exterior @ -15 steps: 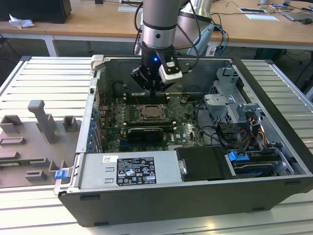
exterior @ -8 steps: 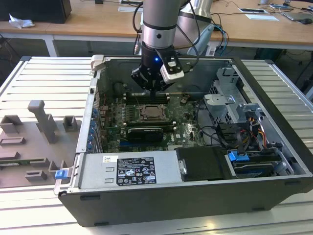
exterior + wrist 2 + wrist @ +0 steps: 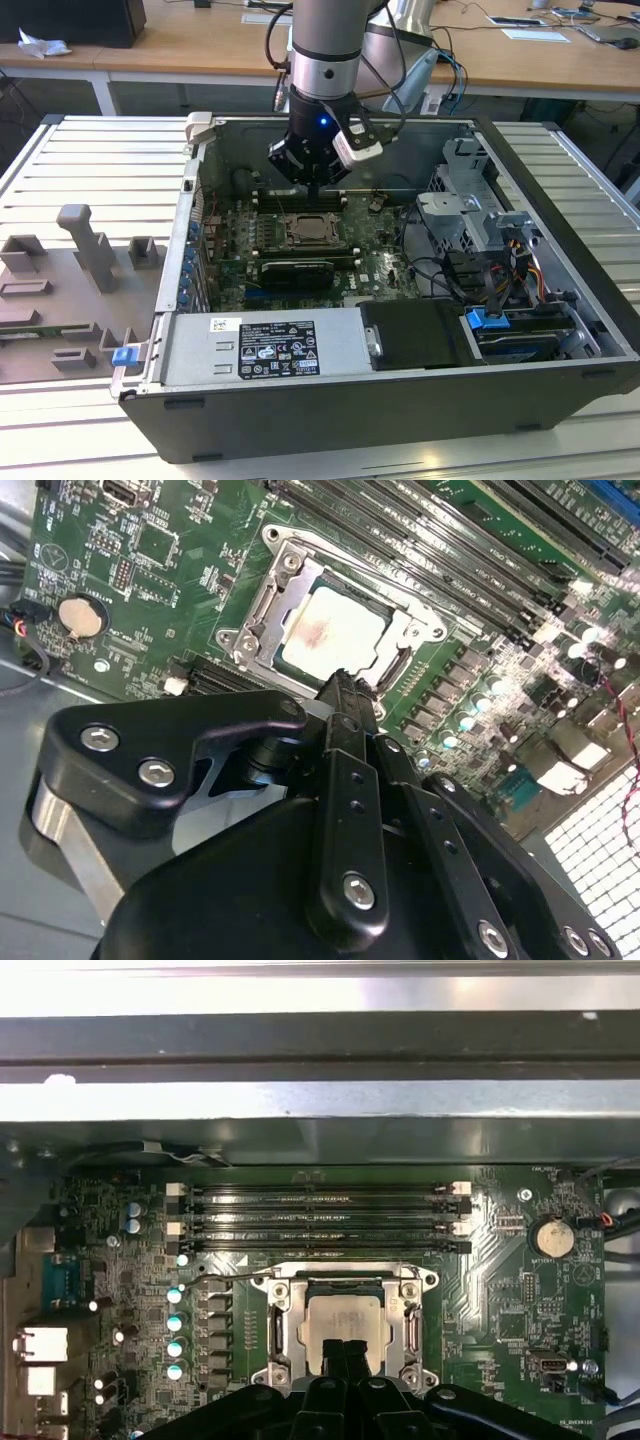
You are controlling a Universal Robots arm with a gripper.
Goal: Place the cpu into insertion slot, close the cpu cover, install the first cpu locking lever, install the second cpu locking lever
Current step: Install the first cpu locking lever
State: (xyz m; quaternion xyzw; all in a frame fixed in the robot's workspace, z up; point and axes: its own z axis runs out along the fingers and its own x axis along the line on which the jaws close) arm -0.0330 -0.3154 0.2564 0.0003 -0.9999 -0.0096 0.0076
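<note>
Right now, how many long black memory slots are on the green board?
8 long black memory slots, four on each side of the square metal-rimmed CPU socket. Only four of them show in the first wrist view.

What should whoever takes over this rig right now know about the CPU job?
The gripper has its jaws shut, holds nothing, and is poised over the edge of the insertion slot.
Done: the cpu sits in the slot, and the cpu cover lies down around it.
Left: the locking levers; I cannot tell whether either is latched.
</note>
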